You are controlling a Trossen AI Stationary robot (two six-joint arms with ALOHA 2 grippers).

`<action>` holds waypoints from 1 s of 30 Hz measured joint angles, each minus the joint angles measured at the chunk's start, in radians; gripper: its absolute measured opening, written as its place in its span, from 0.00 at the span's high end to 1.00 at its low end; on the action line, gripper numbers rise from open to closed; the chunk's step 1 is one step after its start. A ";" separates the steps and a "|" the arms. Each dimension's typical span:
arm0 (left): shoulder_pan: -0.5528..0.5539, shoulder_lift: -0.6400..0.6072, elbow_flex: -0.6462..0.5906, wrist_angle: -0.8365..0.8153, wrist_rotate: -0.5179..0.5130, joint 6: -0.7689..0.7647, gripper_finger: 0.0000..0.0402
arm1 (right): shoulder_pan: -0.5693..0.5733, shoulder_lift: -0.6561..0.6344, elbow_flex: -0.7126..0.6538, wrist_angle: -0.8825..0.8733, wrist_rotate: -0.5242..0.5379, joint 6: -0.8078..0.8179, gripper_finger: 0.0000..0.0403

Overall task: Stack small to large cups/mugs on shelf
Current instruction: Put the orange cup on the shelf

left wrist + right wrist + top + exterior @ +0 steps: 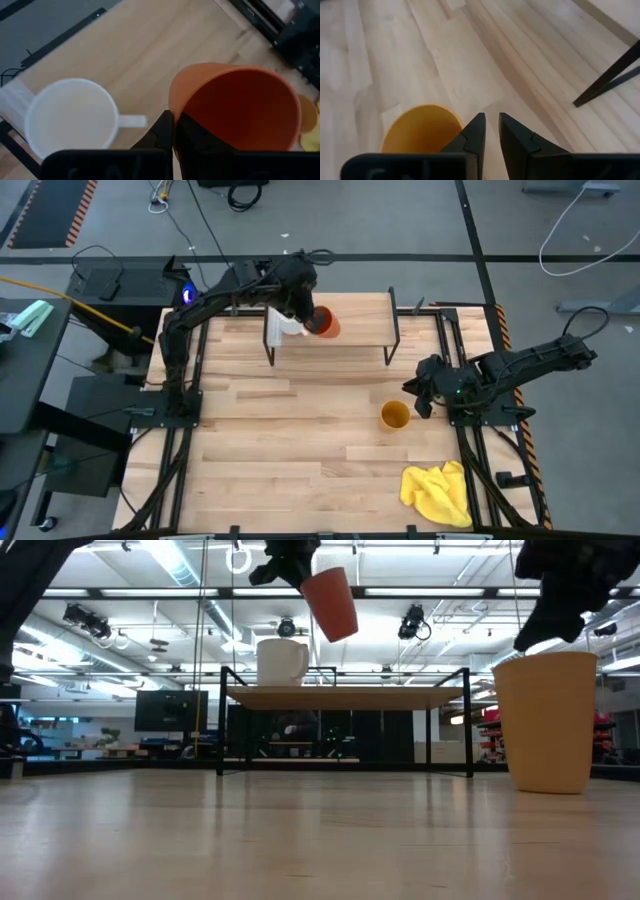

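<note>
My left gripper (312, 318) is over the light-wood shelf (355, 310), shut on the orange-red cup (331, 602), which is tilted in the air above the plank (345, 696). The white mug (284, 326) stands on its base at the shelf's left end, its handle (131, 121) pointing toward the orange cup (235, 107). The mustard-yellow cup (395, 416) stands upright on the table in front of the shelf. My right gripper (491, 125) hovers just beside and above it (420, 132), fingers a narrow gap apart, touching nothing. My left gripper pinches the orange-red cup's wall at its rim (172, 107), one finger (200, 140) inside the cup and the other (159, 134) outside. The fingers come from above, pointing down. The cup is lifted clear of the shelf and hangs tilted, its mouth upward.
A crumpled yellow cloth (438, 494) lies at the table's near right corner. The shelf's thin black legs (392, 330) stand near my right arm. Open tabletop (290, 440) spreads in front of the shelf; the shelf's plank is bare to the right of the mug.
</note>
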 joint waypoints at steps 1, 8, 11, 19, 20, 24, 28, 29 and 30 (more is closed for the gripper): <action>0.006 0.000 0.000 0.013 0.000 -0.001 0.97 | -0.001 0.000 -0.008 0.005 0.004 0.000 0.85; 0.009 0.007 0.002 0.135 0.028 -0.008 0.97 | -0.031 -0.001 -0.013 0.151 0.036 -0.101 0.85; 0.017 0.027 0.001 0.127 0.032 -0.009 0.97 | -0.063 -0.001 -0.013 0.187 0.036 -0.136 0.85; 0.052 0.093 0.000 0.094 0.058 -0.053 0.97 | -0.138 -0.001 -0.013 0.198 0.037 -0.135 0.85; 0.055 0.099 0.000 0.092 0.057 -0.060 0.97 | -0.142 -0.001 -0.013 0.196 0.037 -0.135 0.85; 0.075 0.111 0.000 0.097 0.055 -0.063 0.97 | -0.143 0.004 -0.013 0.196 0.036 -0.135 0.85; 0.085 0.114 0.000 0.082 0.054 -0.068 0.97 | -0.143 0.015 -0.013 0.192 0.034 -0.135 0.85; 0.085 0.114 0.000 0.079 0.053 -0.069 0.97 | -0.143 0.017 -0.013 0.187 0.034 -0.135 0.85; 0.085 0.114 0.000 0.068 0.050 -0.074 0.97 | -0.143 0.023 -0.013 0.189 0.034 -0.135 0.85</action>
